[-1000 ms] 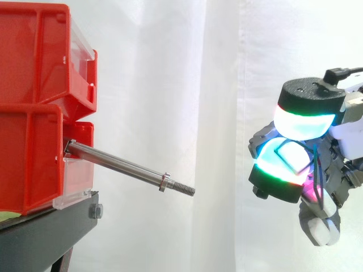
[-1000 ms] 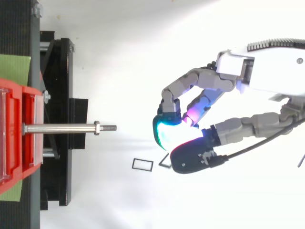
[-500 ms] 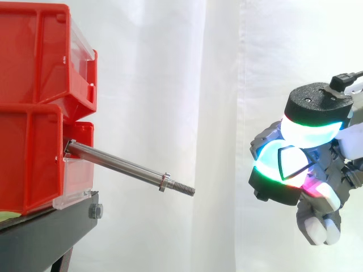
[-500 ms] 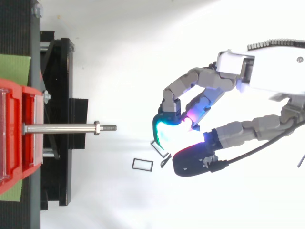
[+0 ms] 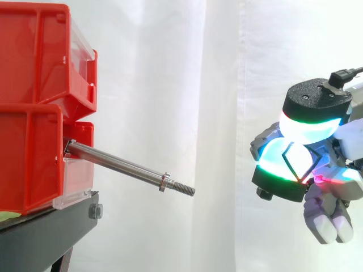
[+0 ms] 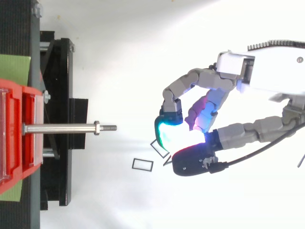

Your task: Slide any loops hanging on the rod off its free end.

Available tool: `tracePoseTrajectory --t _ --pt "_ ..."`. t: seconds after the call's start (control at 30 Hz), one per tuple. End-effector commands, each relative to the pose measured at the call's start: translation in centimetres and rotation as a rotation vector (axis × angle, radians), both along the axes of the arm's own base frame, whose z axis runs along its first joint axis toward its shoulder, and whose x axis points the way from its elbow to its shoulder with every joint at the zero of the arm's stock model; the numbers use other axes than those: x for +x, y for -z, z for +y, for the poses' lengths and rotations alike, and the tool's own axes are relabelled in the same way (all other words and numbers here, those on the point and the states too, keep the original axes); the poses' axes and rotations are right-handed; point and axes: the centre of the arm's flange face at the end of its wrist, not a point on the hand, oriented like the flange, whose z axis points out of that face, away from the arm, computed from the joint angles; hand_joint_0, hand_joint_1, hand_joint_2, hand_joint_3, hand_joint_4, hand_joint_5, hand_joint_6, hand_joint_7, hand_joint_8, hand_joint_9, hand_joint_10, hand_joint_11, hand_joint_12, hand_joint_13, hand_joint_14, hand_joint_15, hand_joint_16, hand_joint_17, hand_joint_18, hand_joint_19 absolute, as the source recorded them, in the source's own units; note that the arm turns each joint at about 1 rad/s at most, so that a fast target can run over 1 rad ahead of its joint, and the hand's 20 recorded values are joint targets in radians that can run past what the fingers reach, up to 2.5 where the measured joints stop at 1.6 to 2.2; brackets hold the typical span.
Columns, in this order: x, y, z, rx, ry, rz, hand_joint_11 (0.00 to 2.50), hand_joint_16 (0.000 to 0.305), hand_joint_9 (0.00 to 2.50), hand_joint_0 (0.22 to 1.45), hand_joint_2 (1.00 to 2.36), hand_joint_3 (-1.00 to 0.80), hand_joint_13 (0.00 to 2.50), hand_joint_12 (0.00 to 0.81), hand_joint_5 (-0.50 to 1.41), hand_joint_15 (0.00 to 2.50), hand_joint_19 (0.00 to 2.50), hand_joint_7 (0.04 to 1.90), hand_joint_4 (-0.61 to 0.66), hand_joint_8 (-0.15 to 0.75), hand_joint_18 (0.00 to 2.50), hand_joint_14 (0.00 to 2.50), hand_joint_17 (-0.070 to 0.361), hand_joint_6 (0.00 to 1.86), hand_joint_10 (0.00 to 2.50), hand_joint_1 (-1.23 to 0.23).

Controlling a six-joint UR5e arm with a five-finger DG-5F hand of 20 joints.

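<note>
White curtain (image 5: 170, 85) is hanging behind everything in the side view. Red bins (image 5: 34, 68) are sitting stacked on a black stand (image 5: 45, 232) at left, w/ a green sheet (image 6: 14, 69) showing under them from above. Steel rod (image 5: 116, 163) is sticking out of the lower bin's front, pointing right & sloping slightly down. A nut (image 5: 164, 181) is sitting near its free end, w/ the threaded tip (image 5: 184, 188) poking past it. Shaft is showing plain metal from bin to nut.

Hand (image 6: 224, 78) is hanging well apart from the rod's tip, off to its right, at approx. the tip's height or a bit above. Its fingers are curling inward. The two big pads (image 5: 303, 122), glowing white, cyan & green, are pressing toward each other & pinching a thin black rectangular loop (image 6: 159, 148). From the side the loop is showing as a dark diamond outline against the glow between the pads. From above it's sticking out of the pads on the rod side, tilted. Other fingers are bending in behind, one glowing magenta/red.

A second loop (image 6: 142, 164), same thin black rectangle, is lying flat on the white ground between rod tip & hand, touching neither. A short dark line (image 6: 166, 162) is showing just beside the lower black fingertip; can't tell what it is.
</note>
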Motion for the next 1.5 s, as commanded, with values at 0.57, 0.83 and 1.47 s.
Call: tracePoseTrajectory --t 0.57,0.83,1.47 --pt "-3.0 -1.7 -0.6 0.08 0.027 0.134 0.47 0.066 1.07 0.53 1.13 0.01 0.85 0.411 -0.07 0.36 0.36 1.14 -0.05 0.293 0.93 0.01 0.149 0.86 0.02 -0.74" --pt "-5.7 -4.1 -1.0 0.121 0.059 0.22 0.48 0.066 1.08 0.54 1.11 0.02 0.85 0.412 -0.07 0.36 0.36 1.13 -0.05 0.293 0.93 0.02 0.148 0.86 0.02 -0.75" --pt "-4.5 -4.6 -0.2 0.266 0.089 0.117 0.48 0.066 1.09 0.55 1.09 0.02 0.85 0.416 -0.07 0.36 0.36 1.13 -0.06 0.298 0.94 0.01 0.147 0.86 0.02 -0.76"
